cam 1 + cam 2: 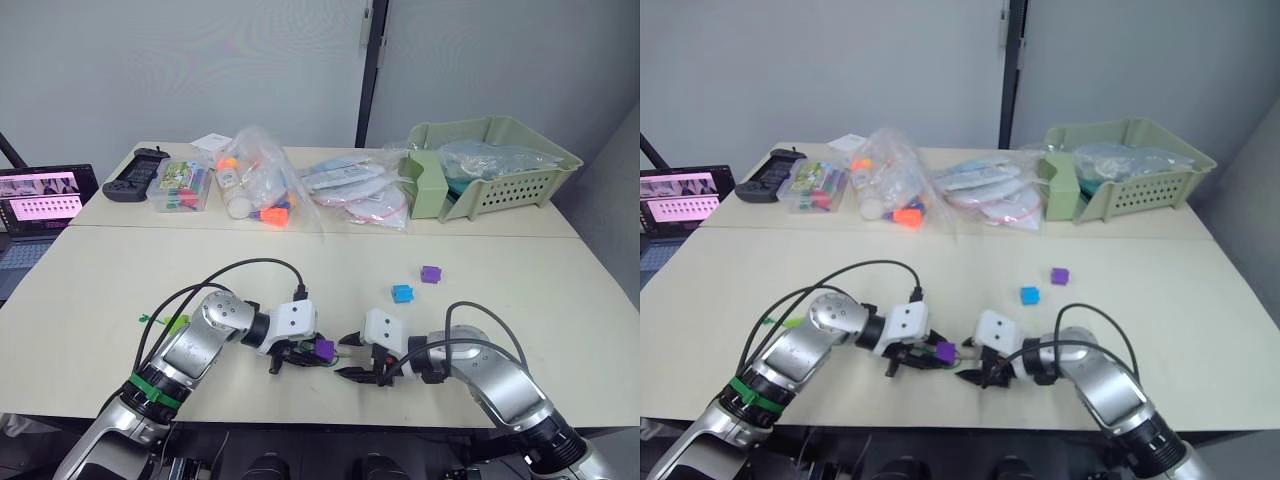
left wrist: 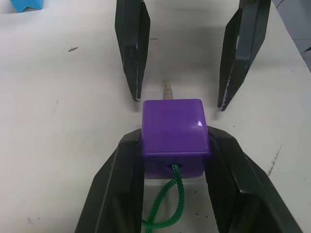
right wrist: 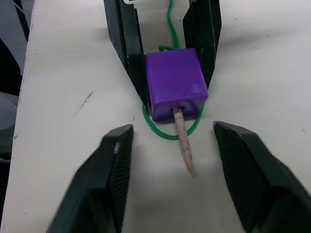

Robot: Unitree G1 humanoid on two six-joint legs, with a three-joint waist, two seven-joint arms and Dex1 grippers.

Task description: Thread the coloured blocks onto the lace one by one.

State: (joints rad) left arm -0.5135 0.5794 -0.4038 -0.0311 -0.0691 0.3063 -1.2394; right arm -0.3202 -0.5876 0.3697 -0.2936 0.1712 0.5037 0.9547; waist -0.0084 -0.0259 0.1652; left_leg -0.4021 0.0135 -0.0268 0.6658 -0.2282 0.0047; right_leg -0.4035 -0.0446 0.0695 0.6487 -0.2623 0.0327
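Cream table (image 1: 120, 270) before grey wall, left tool (image 2: 175, 160) clamping purple cube (image 2: 174, 131), right tool (image 3: 170, 160) spread apart

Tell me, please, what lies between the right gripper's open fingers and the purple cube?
The lace's pale tip, poking out of the purple cube toward the right gripper, over bare table; the right wrist view shows it.

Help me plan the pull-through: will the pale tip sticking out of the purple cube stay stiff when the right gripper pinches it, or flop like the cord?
The pale tip juts straight from the purple cube, so it probably stays stiff. The green cord curls in loops, so it is likely floppy. The right gripper is open either side of the tip; being thin, it might slip while the left gripper clamps the cube.
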